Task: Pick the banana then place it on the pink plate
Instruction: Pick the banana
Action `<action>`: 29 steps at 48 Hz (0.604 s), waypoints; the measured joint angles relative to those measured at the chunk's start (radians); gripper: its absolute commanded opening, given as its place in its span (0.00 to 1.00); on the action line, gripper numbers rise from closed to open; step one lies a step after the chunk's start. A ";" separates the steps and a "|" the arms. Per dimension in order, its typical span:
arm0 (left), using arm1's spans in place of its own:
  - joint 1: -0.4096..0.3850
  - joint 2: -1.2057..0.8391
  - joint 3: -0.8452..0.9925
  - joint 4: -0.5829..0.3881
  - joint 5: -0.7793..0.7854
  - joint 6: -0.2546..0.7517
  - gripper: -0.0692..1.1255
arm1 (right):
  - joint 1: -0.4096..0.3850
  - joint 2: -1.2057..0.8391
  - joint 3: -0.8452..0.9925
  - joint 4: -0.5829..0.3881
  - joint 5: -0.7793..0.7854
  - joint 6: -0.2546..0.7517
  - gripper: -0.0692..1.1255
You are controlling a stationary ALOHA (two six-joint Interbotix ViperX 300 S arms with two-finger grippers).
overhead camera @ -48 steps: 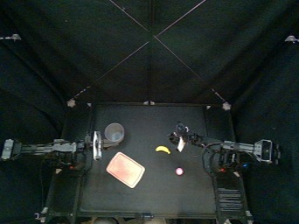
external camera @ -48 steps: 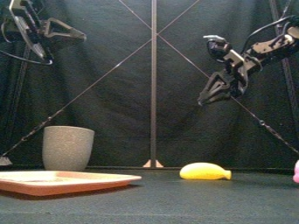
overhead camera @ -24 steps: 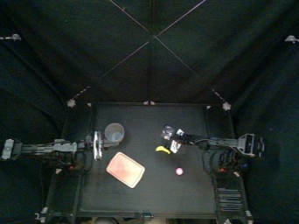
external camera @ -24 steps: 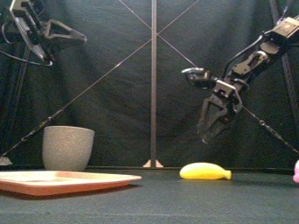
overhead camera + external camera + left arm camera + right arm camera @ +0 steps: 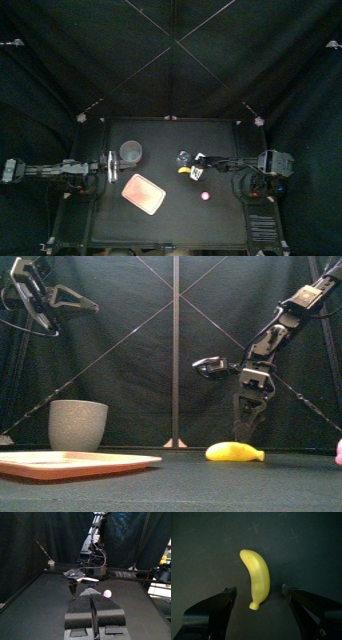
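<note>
While the banana [image 5: 234, 452] lies on the table right of centre, well right of the pink plate [image 5: 80, 463], the right gripper [image 5: 245, 435] hangs just above it, jaws spread to either side. The left gripper [image 5: 93, 598] rests high at the left, jaws pressed together, empty.

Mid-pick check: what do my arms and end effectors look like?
The left arm and right arm are black, slender, jointed, with looping black cables. The right end effector has two dark tapering jaws under a pale cross-plate; the left end effector has dark grey jaws.
</note>
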 measured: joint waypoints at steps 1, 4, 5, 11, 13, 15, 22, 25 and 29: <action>0.002 0.000 0.000 0.000 0.000 0.002 0.05 | 0.000 0.008 -0.003 -0.002 0.000 0.000 0.93; 0.000 0.000 0.000 0.000 -0.002 0.003 0.05 | -0.002 0.026 -0.015 -0.002 0.000 0.000 0.93; 0.002 0.000 0.000 0.000 -0.002 0.003 0.05 | -0.002 0.032 -0.018 -0.002 -0.002 0.000 0.93; 0.005 0.000 0.000 0.000 -0.002 0.003 0.05 | -0.002 0.072 -0.049 -0.009 0.002 -0.002 0.91; 0.008 0.000 0.000 0.002 -0.002 0.005 0.05 | -0.002 0.081 -0.058 -0.015 0.005 -0.003 0.89; 0.009 0.002 0.000 0.000 -0.002 0.005 0.05 | 0.000 0.087 -0.064 -0.020 0.008 -0.002 0.87; 0.011 0.000 0.000 0.000 -0.002 0.005 0.05 | 0.002 0.092 -0.080 -0.025 0.026 -0.002 0.71; 0.011 0.002 0.000 0.000 -0.002 0.003 0.05 | 0.002 0.092 -0.081 -0.026 0.028 -0.002 0.64; 0.011 0.000 0.002 0.000 -0.002 0.003 0.05 | 0.002 0.092 -0.083 -0.026 0.031 0.000 0.54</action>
